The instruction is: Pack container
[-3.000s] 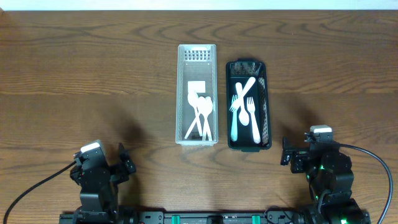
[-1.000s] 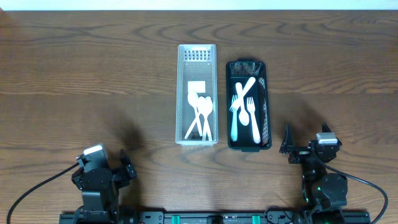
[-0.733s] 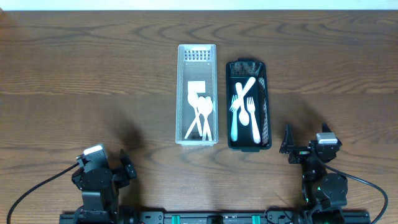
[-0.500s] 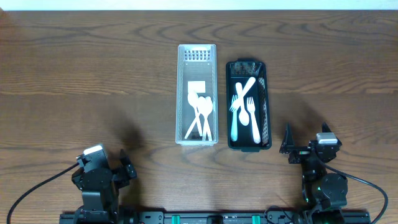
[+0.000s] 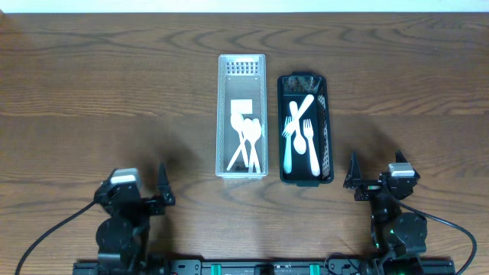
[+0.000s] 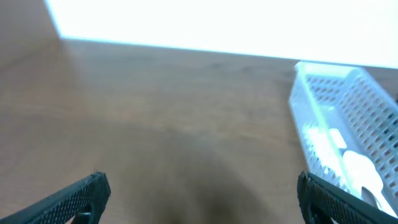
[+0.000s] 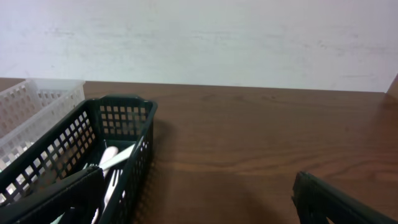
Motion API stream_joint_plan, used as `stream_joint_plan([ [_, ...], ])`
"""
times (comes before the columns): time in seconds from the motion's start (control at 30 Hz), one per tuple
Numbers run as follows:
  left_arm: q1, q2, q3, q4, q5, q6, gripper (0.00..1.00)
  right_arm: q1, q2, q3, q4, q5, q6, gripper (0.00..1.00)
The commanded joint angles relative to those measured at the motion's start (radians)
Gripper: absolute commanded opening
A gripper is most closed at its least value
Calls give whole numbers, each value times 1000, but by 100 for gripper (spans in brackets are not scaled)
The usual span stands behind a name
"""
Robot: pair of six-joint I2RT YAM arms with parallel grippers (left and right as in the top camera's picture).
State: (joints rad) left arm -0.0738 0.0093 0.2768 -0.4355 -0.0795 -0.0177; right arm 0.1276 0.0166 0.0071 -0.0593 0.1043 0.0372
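So the black basket (image 5: 280, 130) is sitting about mid-counter (image 5: 92, 92), long side pointing away from the arms, and I'm using it as the reference for everything. It's holding a small pile of white cutlery (image 5: 299, 134), lying lengthwise with pieces crossing over each other. I'm making out at least one fork in there, the rest is too small to call.

The white basket (image 5: 221, 114) is sitting just left of the black one and parallel to it. There's a thin strip of wood showing between them, so they're not touching. It's holding spoons (image 5: 248, 141) lying in its near half, handles fanning toward the arms, plus a small white square thing (image 5: 241, 107) just past them, can't tell what that is.

The left arm (image 5: 126, 210) is sitting well off to the near-left of the black basket, by the counter's near edge. The left jaws are standing wide apart and gripping nothing. In the blurry left wrist view the fingertips (image 6: 78, 194) are poking in at the bottom corners with only bare wood between them.

The right arm (image 5: 393, 195) is sitting just near-right of the black basket. The right jaws are also spread wide with nothing in them, and the wrist camera is looking at mostly bare counter, with the black basket's far end at left
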Motion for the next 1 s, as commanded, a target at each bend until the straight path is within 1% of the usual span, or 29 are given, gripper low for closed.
stream_joint_plan([
  [0.0,-2,-8,-86,134,71,115,98,-16,-7,-2,-4,0,10,99],
  [0.07,-2,-7,-150,274,72,143,98,-16,-7,-2,-4,0,10,99],
  [0.13,-1,-8,-201,379,72,156,98,-16,-7,-2,-4,0,10,99],
  [0.2,-1,-8,-241,428,72,155,98,-16,-7,-2,-4,0,10,99],
  [0.27,-2,-8,-274,414,72,136,98,-16,-7,-2,-4,0,10,99],
  [0.3,-2,-8,-272,372,72,137,98,-16,-7,-2,-4,0,10,99],
  [0.33,-2,-7,-272,364,72,137,98,-16,-7,-2,-4,0,10,99],
  [0.97,-2,-4,-272,363,72,137,98,-16,-7,-2,-4,0,10,99],
])
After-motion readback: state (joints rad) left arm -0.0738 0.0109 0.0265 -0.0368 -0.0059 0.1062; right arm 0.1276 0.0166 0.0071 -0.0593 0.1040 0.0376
